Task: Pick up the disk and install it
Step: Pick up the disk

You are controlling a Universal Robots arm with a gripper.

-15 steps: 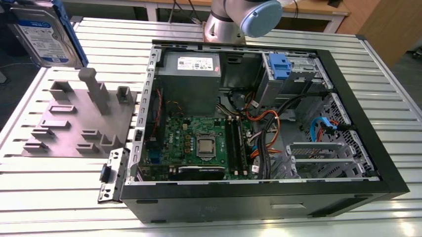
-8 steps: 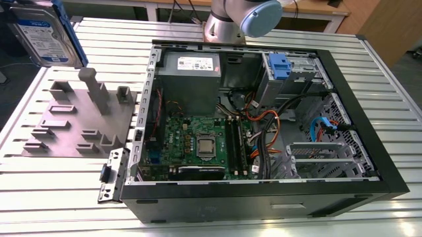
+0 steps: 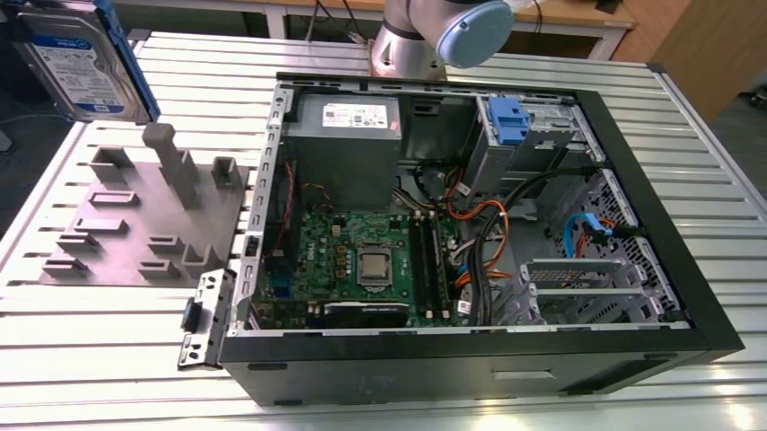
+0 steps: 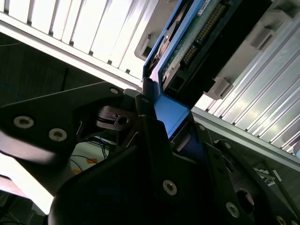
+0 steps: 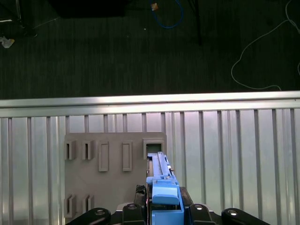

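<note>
Slatted metal table with a grey fixture plate lies beyond the gripper. Its fingers pinch the disk, which projects past their tips. Judged rigid, fairly heavy and shock-sensitive, the disk is best held by its blue frame edges.

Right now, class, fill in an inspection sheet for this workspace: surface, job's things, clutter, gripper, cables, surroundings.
Surface: slatted metal table carrying a grey plate with slots and pegs, and an open PC case.
Job's things: disk, blue-framed, held upright at the exterior view's upper left, away from the case.
Clutter: nothing seen.
Gripper: gripper shut on the disk's blue frame.
Cables: orange and blue cables inside the case; loose floor cables beyond the table edge.
Surroundings: dark floor; arm base behind the case.
</note>
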